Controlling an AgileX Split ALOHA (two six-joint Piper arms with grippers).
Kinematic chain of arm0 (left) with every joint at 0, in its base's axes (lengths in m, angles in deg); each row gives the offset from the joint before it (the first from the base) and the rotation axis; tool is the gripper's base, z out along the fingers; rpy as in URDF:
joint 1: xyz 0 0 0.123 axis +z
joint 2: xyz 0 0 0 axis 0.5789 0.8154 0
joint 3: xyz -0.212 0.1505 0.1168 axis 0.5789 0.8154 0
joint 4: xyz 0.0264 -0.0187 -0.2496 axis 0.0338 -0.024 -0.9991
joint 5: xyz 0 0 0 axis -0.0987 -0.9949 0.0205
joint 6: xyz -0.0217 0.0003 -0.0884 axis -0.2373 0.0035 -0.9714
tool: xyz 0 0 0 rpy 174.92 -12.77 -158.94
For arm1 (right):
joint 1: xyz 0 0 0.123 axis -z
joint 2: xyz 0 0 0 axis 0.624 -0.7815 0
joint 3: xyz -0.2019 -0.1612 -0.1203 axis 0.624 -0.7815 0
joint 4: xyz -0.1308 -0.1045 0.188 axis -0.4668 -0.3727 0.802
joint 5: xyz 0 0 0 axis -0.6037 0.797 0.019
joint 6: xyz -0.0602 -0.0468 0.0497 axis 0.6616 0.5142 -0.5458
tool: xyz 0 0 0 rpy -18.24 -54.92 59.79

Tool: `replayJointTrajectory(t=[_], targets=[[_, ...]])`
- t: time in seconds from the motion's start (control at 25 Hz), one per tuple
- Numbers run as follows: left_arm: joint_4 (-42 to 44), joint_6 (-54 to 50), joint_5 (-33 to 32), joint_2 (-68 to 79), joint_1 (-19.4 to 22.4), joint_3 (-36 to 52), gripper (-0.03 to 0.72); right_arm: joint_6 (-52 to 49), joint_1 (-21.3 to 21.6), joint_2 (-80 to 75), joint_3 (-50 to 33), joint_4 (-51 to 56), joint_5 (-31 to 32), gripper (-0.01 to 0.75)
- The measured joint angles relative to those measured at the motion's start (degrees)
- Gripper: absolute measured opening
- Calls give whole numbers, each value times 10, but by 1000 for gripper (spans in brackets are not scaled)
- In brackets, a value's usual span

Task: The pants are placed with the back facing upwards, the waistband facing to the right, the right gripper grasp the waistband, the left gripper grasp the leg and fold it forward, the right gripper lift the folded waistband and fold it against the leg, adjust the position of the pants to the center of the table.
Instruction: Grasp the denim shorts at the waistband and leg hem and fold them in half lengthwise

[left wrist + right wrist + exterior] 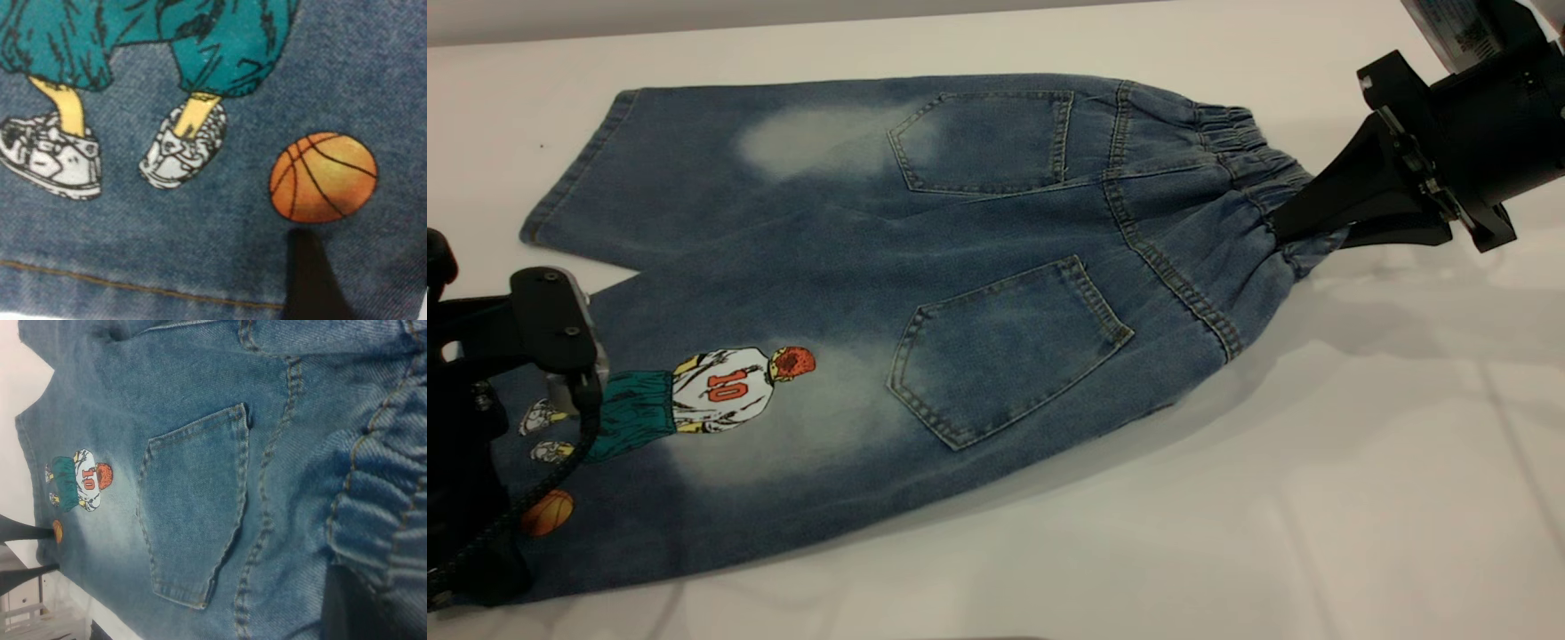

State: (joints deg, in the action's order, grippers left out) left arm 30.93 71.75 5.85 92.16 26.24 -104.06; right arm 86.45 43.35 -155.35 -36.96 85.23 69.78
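Note:
The pants (pixel 925 267) lie back up on the table (pixel 1360 498), waistband (pixel 1245 169) to the right. My right gripper (pixel 1285 233) is shut on the gathered waistband and holds it slightly raised; one of its fingers (pixel 350 607) shows dark under the elastic folds. My left gripper (pixel 498 542) sits at the hem of the printed leg (pixel 694 418), beside the orange ball (pixel 323 177). One finger (pixel 310 280) rests on top of the denim. In the right wrist view its two fingers (pixel 30 533) stand apart, the hem between them.
The plain leg (pixel 658 169) lies flat toward the far left. Bare white tabletop stretches in front of and to the right of the pants. A shadow runs under the pants' near edge.

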Motion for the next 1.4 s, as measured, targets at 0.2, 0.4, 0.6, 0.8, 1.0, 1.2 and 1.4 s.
replayJointTrajectory(t=[0.2, 0.4, 0.6, 0.8, 1.0, 1.2, 1.4], targets=[[6, 0, 5, 11, 1, -2, 277, 0, 0, 0, 0, 0, 1, 58], [6, 0, 7, 12, 1, -4, 256, 0, 0, 0, 0, 1, 1, 58], [6, 1, 12, 13, 2, -4, 119, 0, 0, 0, 0, 1, 1, 58], [0, 1, 6, 7, 2, -4, 21, 0, 0, 0, 0, 1, 1, 58], [-1, -1, 7, -36, 2, 0, 19, 0, 0, 0, 0, 1, 4, 58], [-3, -19, -18, -136, 2, 1, 19, 0, 1, 0, 0, -4, 47, 58], [-3, -33, -42, -223, 2, 5, 19, -23, 1, 0, 0, -12, 130, 58]])
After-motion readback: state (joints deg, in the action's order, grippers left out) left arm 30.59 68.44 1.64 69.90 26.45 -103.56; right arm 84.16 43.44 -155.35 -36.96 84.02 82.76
